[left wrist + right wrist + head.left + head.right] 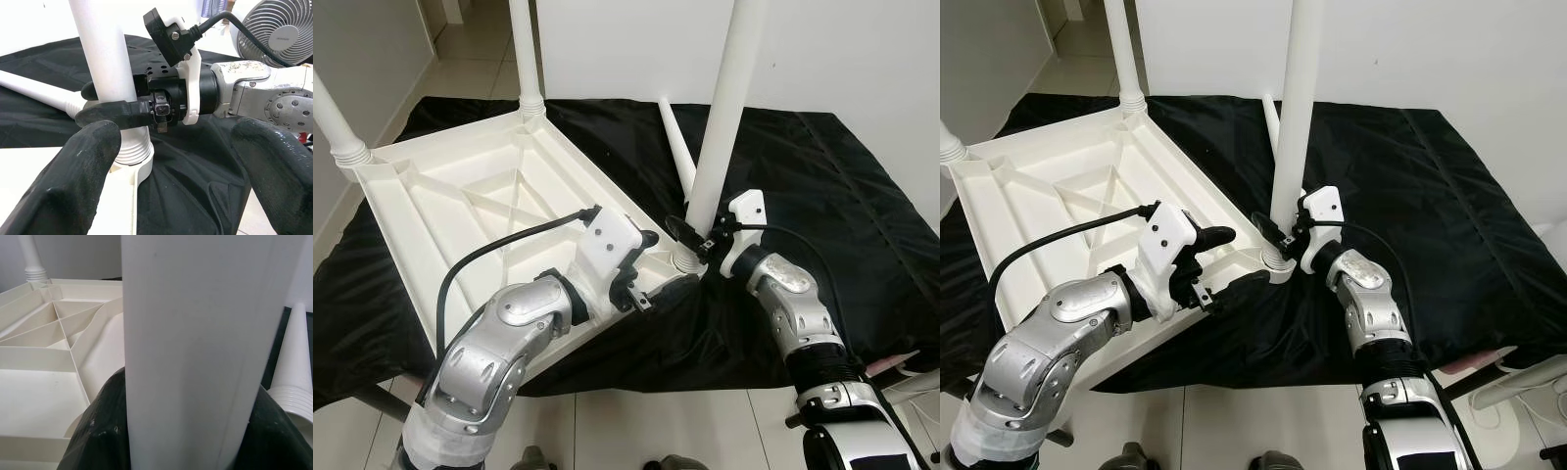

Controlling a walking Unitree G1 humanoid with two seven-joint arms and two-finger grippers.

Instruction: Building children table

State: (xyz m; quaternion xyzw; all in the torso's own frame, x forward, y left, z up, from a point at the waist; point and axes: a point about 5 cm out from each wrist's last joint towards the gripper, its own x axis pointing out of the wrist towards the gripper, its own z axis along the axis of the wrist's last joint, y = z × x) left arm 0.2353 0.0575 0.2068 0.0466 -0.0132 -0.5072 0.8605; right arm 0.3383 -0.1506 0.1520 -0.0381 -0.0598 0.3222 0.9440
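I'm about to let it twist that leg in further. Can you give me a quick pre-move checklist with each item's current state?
1. Right gripper shut around the upright white plastic table leg: ok.
2. Leg's ribbed base seated in the corner socket of the upturned white plastic tabletop: ok; how far it is screwed in, cannot tell.
3. Left gripper bracing the tabletop's near edge: no, it is open.
4. Loose white tapered leg lying on the black cloth behind: ok, apart from the grippers.
5. Two far legs standing in their corners: ok.

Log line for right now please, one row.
right gripper: shut on leg, upright in corner socket | left gripper: open beside corner | tabletop: upside down | spare leg: on cloth
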